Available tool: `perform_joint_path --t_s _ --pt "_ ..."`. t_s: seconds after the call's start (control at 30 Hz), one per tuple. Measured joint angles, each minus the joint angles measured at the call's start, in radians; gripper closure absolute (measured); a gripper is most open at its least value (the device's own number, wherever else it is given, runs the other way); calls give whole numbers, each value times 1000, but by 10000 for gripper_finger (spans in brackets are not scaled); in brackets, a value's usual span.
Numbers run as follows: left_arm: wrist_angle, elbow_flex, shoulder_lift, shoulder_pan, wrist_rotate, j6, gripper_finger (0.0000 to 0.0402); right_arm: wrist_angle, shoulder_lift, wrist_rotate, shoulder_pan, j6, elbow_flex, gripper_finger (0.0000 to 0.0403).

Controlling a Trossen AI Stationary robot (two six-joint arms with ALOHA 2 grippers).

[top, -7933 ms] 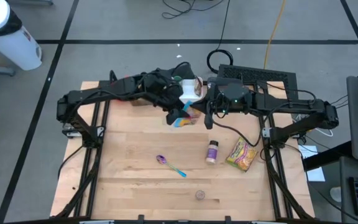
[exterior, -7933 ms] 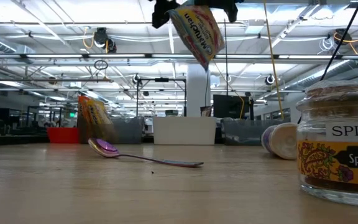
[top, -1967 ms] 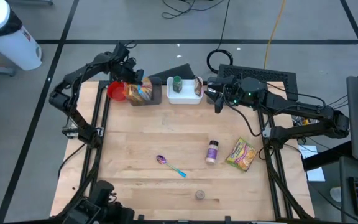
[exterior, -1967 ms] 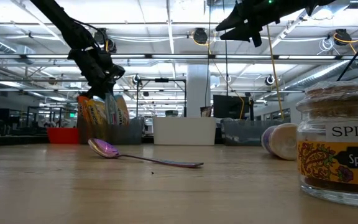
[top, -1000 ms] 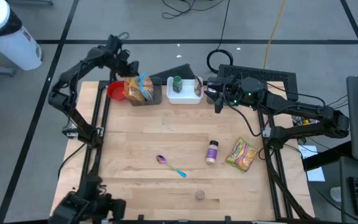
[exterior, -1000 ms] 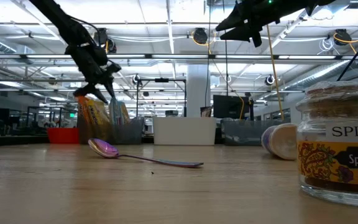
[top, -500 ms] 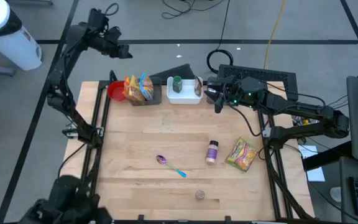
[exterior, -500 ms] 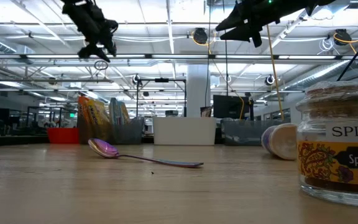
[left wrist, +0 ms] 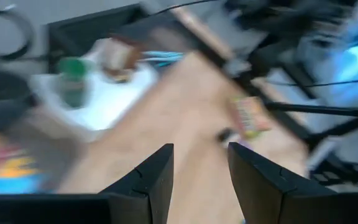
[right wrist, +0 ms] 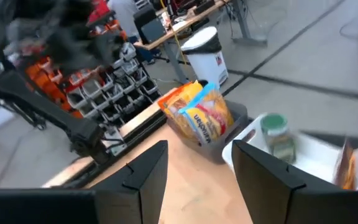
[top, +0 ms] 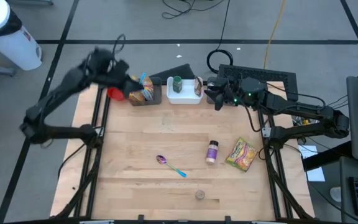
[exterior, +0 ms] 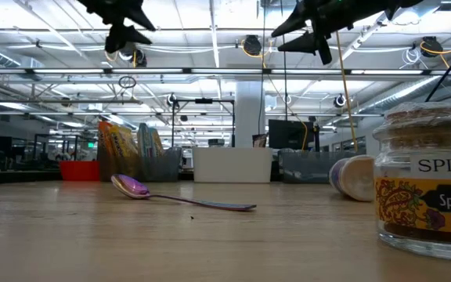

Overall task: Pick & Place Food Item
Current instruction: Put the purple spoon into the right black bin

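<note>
Left gripper [top: 122,73] is up in the air near the table's far left corner, blurred in the high view; its own wrist view shows the fingers [left wrist: 156,176] spread with nothing between them. Right gripper [top: 215,99] hangs above the far edge of the table [top: 148,149], just beside the white bin [top: 185,97]; its fingers [right wrist: 146,176] stand apart, released, nothing held. Food item: the orange ramen packet [top: 140,88] stands upright in the grey bin [top: 146,99] at the far left, beside a red bowl [top: 112,93]. In the right wrist view the packet [right wrist: 201,118] leans in that bin, free of both grippers. White bin holds a green-lidded jar [top: 177,83] and a brown-topped item at its right end, kind cannot be told. On the open table: purple spoon [top: 169,163] near the middle, spice bottle [top: 212,151] lying on its side to its right, yellow snack packet [top: 242,154] just beside that at the right edge, small spice jar [top: 199,195] near the front. Low view: spice jar [exterior: 427,182] upright in the near foreground, spoon [exterior: 180,196] flat on the wood, both arms high overhead.
</note>
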Motion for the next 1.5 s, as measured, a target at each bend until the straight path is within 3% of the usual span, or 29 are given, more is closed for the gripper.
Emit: perform_joint_path --t_s 0.2,0.37,0.57,0.8,0.97,1.23,1.5 --pt "418 -389 -226 -278 -48 -311 240 98 0 0 38 201 -101 232" --pt "664 -624 -333 -516 -219 -553 240 430 22 3 105 355 -259 232" --pt "932 -817 -332 -781 -431 -738 240 874 107 5 225 399 -397 232" --pt "1008 -903 -244 -1005 -626 -812 240 978 191 17 355 324 -404 232" --pt "1001 -907 -135 -1078 -659 -929 240 980 241 81 404 278 -404 232" --pt "997 -907 78 -1089 -640 -1141 240 979 286 51 417 289 -404 232" --pt "1053 -907 254 -1035 -512 -1197 240 976 286 45 417 283 -404 232"
